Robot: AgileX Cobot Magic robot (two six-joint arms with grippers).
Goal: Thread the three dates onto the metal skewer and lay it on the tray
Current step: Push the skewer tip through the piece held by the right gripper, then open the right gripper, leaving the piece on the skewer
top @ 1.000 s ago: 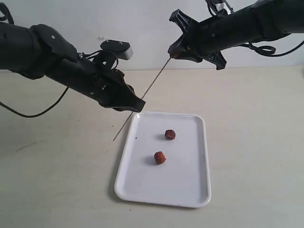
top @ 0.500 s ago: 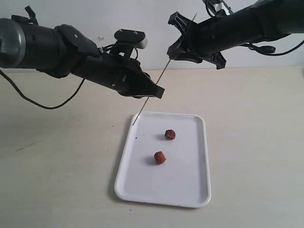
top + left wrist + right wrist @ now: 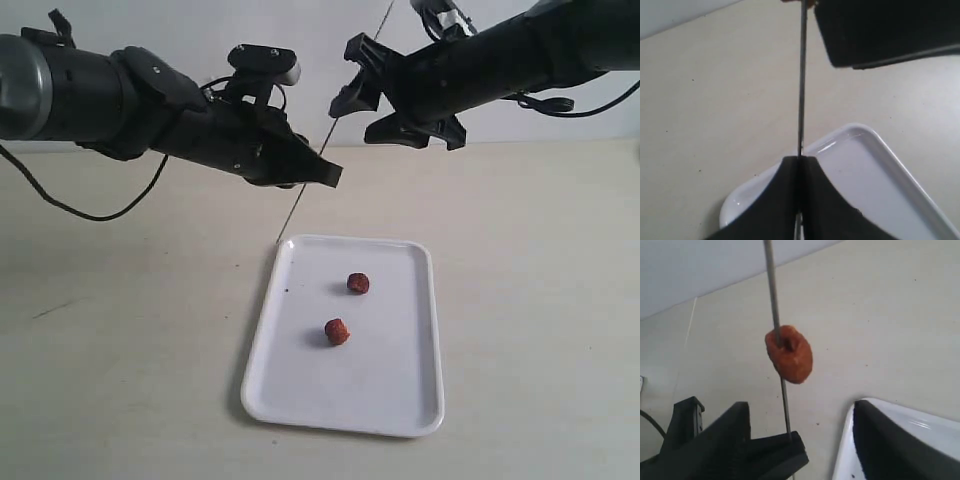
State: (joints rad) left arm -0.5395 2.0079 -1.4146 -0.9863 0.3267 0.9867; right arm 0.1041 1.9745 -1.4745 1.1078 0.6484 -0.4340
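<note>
Beige table (image 3: 120, 380): tray (image 3: 395, 385) with two dates (image 3: 358, 283)

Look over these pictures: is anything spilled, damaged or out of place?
Nothing spilled or damaged. One date hangs on the tilted skewer; two dates lie on the tray. Only oddity: a tiny dark speck near its rim.

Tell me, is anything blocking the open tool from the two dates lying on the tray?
Only the skewer: gripped by the left tool, it slants just in front of the open right tool with a threaded date on it. Past that, nothing visible covers the two loose dates on the tray.
</note>
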